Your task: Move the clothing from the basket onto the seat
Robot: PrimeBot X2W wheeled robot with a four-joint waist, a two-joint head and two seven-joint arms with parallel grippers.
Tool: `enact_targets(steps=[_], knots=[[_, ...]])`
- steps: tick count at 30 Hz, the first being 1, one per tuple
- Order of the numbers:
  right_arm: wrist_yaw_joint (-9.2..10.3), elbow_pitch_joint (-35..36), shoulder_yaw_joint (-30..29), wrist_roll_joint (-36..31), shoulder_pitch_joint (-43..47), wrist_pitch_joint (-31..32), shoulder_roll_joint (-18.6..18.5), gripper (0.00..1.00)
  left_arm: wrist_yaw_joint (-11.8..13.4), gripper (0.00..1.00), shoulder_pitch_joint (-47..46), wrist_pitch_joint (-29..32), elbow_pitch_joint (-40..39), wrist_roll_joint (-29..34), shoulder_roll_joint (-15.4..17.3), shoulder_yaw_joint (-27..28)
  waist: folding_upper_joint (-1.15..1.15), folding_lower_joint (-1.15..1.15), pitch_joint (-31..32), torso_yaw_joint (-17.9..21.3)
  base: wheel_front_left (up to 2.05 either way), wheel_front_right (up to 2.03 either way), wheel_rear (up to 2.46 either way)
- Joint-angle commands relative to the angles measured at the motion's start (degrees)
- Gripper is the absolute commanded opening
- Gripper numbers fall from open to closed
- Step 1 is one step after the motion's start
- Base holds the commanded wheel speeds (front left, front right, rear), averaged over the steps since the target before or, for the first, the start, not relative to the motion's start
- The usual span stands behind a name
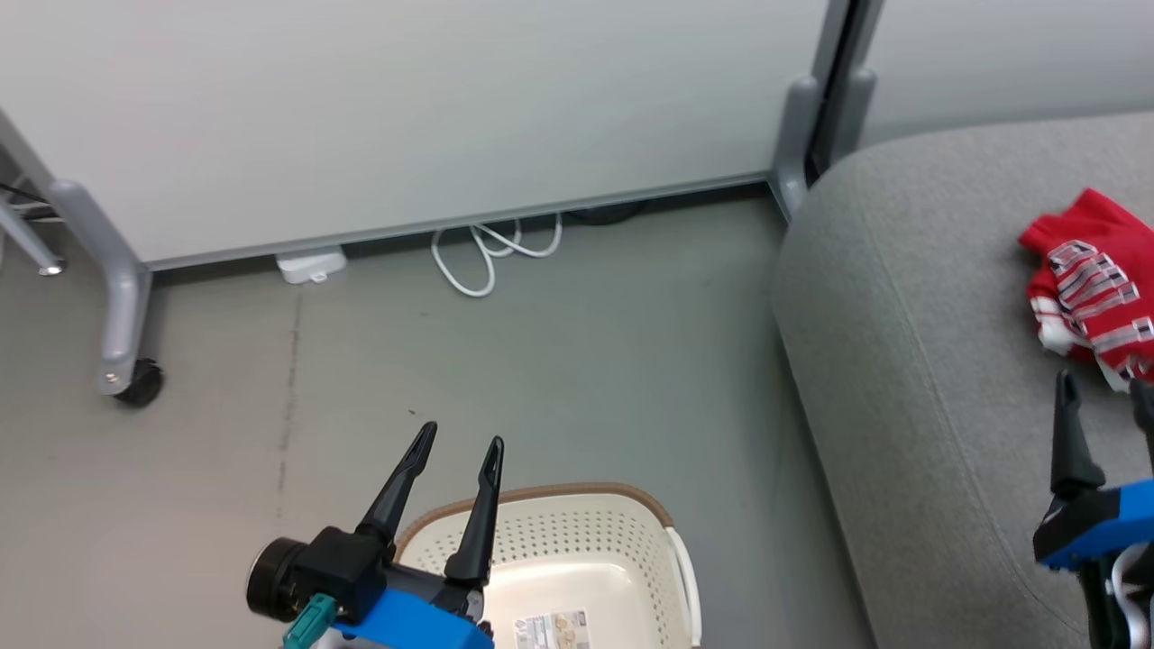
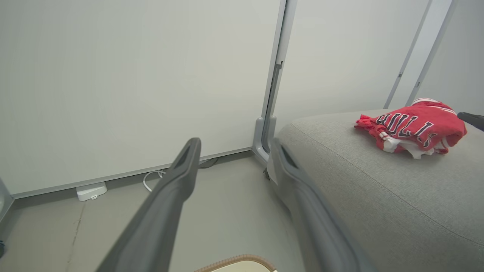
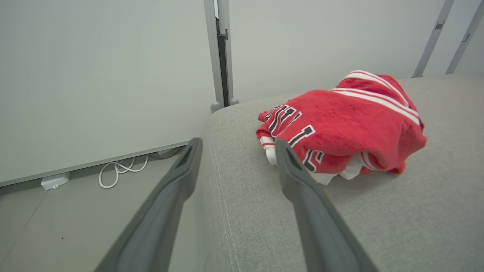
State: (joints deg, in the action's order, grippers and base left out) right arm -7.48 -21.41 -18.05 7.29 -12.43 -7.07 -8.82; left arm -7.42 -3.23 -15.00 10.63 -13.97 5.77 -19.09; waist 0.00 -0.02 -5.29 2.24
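On the seat (image 1: 902, 361), clothing (image 1: 1095, 279) stretches up the head view.

The left hand (image 1: 462, 436) and the right hand (image 1: 1106, 383) point forward, fingers spread apart.

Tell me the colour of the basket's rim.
Brown rim on the cream perforated basket; head view shows it best.

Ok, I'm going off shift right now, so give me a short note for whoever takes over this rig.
Left gripper: open, empty, over the basket.
Right gripper: open, empty, over the seat, just short of the clothing.
Clothing: a red heap lying on the seat.
Done: what shows of the basket holds no clothing.
Left: check the basket part cut off by the head view; otherwise probably nothing.
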Motion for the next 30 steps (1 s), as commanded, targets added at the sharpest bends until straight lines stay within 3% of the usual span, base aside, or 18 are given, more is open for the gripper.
enact_targets(steps=[1, 8, 15, 30], knots=[[-0.03, 1.79, 0.10, -0.28, 2.22, 0.47, 0.64, 1.00, -0.05, 1.00, 0.82, -0.26, 0.29, -0.08, -0.02, 0.56, 0.00, 0.02, 1.94, -2.12, 0.00, 0.00, 0.00], [-0.03, 11.19, 1.34, -2.18, 10.13, 2.90, 3.68, 1.00, -0.05, 1.00, 3.14, -0.21, 1.52, -0.55, -0.31, 2.80, 0.00, 0.02, 4.42, -5.78, 0.00, 0.00, 0.00], [-0.03, 16.26, 2.91, -1.90, 15.80, 3.68, 5.51, 1.00, -0.06, 1.00, 4.37, -0.21, 3.02, -0.74, -0.14, 5.40, 0.00, 0.02, 6.35, -8.62, 0.00, 0.00, 0.00], [-0.03, 15.78, 7.98, 1.74, 20.00, 1.84, 5.94, 1.00, -0.06, 1.00, 5.04, -0.22, 5.94, -1.55, 0.33, 11.08, 0.00, 0.02, 8.05, -10.62, 0.00, 0.00, 0.00]])
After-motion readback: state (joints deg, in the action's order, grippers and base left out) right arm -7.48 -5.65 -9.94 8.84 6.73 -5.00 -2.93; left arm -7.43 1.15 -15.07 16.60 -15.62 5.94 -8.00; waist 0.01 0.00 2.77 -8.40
